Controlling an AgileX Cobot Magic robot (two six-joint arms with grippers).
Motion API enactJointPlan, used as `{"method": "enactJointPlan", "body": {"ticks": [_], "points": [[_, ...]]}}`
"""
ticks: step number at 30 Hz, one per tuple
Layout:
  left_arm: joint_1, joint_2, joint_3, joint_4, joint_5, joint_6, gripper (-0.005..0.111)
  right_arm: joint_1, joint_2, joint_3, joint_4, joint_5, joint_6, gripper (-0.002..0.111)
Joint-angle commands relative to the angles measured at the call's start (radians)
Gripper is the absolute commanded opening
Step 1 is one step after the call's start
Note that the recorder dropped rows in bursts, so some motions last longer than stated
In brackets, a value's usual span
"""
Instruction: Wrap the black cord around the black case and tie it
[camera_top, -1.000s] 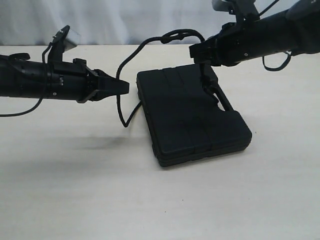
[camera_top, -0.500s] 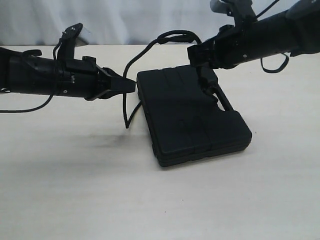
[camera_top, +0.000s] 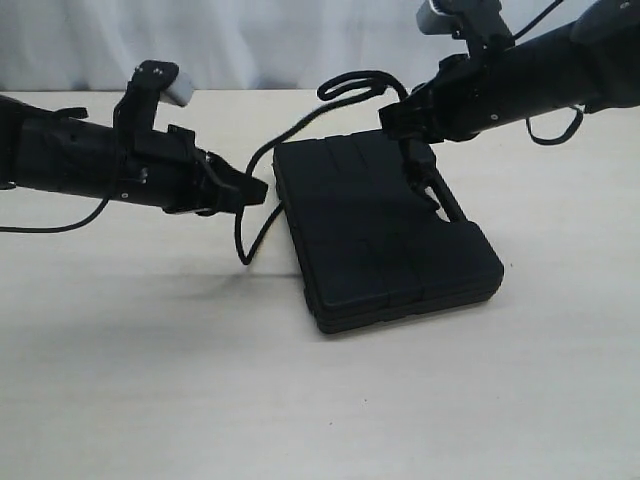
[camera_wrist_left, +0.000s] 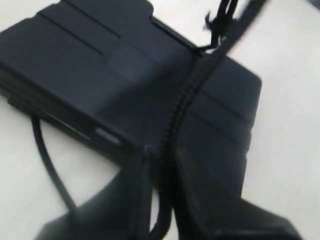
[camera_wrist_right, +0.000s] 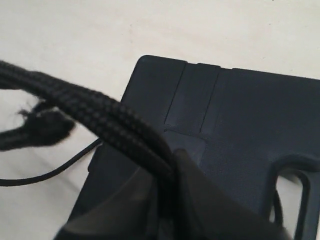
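Note:
The black case lies flat mid-table, its slot handle on the right edge. The black cord arcs over the case's far end between both grippers. My left gripper is level with the case's left edge and opening slightly around the cord, which runs between its fingers. My right gripper points down at the handle end, shut on a doubled braided stretch at its jaws. A frayed knot hangs beside that stretch. A slack strand droops to the table left of the case.
Pale tabletop surrounds the case, with a white backdrop behind. Thin robot cables hang under the right arm, and another trails from the left arm.
My left gripper has stayed near the case's left edge and rolled its wrist, carrying the cord. The cord arc has shifted with it. The right gripper has barely moved.

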Motion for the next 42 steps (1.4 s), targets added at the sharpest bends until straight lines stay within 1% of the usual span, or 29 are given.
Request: {"method": "enactJointPlan", "body": {"ticks": [1,4,6,8,10,11,13,16,18,20,23,27,30,33,35,36,39,42], "points": [[-0.001,-0.017,-0.007,0.22,-0.083,-0.073,0.039,0.003,-0.009,0.005,-0.06,-0.085,0.009,0.004],[-0.001,-0.017,-0.007,0.232,-0.129,-0.067,0.06,0.003,-0.009,0.005,-0.089,-0.123,0.019,0.004],[-0.001,-0.017,-0.007,0.237,-0.142,-0.035,0.071,-0.005,-0.009,0.005,-0.102,-0.135,0.019,0.004],[-0.001,-0.017,-0.007,0.241,-0.147,0.018,0.078,-0.021,-0.009,0.005,-0.102,-0.139,0.019,0.004],[-0.015,-0.017,-0.007,0.241,-0.162,0.066,0.085,-0.047,-0.009,0.005,-0.102,-0.141,0.019,0.004],[-0.027,-0.017,-0.007,0.249,-0.18,0.074,0.088,-0.058,-0.009,0.005,-0.102,-0.139,0.021,0.004],[-0.074,-0.015,-0.012,0.297,-0.25,0.076,0.093,-0.079,-0.009,0.005,-0.102,-0.136,0.026,0.004],[-0.174,-0.011,-0.021,0.321,-0.376,0.076,0.095,-0.099,-0.009,0.005,-0.105,-0.132,0.04,0.004],[-0.233,-0.003,-0.046,0.325,-0.42,0.071,0.095,-0.099,-0.009,0.005,-0.11,-0.132,0.041,0.004],[-0.287,0.013,-0.086,0.325,-0.414,0.054,0.094,-0.099,-0.009,0.005,-0.11,-0.132,0.041,0.004],[-0.347,0.042,-0.146,0.337,-0.41,0.035,0.094,-0.099,-0.009,0.005,-0.109,-0.122,0.041,0.004],[-0.41,0.101,-0.208,0.343,-0.452,0.032,0.094,-0.099,-0.009,0.005,-0.109,-0.115,0.041,0.004],[-0.437,0.152,-0.253,0.346,-0.457,0.032,0.094,-0.099,-0.009,0.005,-0.106,-0.113,0.041,0.004],[-0.463,0.195,-0.28,0.346,-0.428,0.032,0.094,-0.099,-0.009,0.005,-0.106,-0.113,0.041,0.004],[-0.48,0.209,-0.291,0.356,-0.386,0.035,0.094,-0.099,-0.009,0.005,-0.106,-0.113,0.041,0.004],[-0.49,0.209,-0.292,0.372,-0.355,0.034,0.094,-0.099,-0.009,0.005,-0.106,-0.113,0.041,0.004],[-0.531,0.209,-0.302,0.483,-0.292,0.029,0.094,-0.099,-0.009,0.005,-0.106,-0.113,0.041,0.004],[-0.599,0.209,-0.314,0.65,-0.3,-0.001,0.093,-0.099,-0.009,0.005,-0.108,-0.111,0.041,0.004]]}}
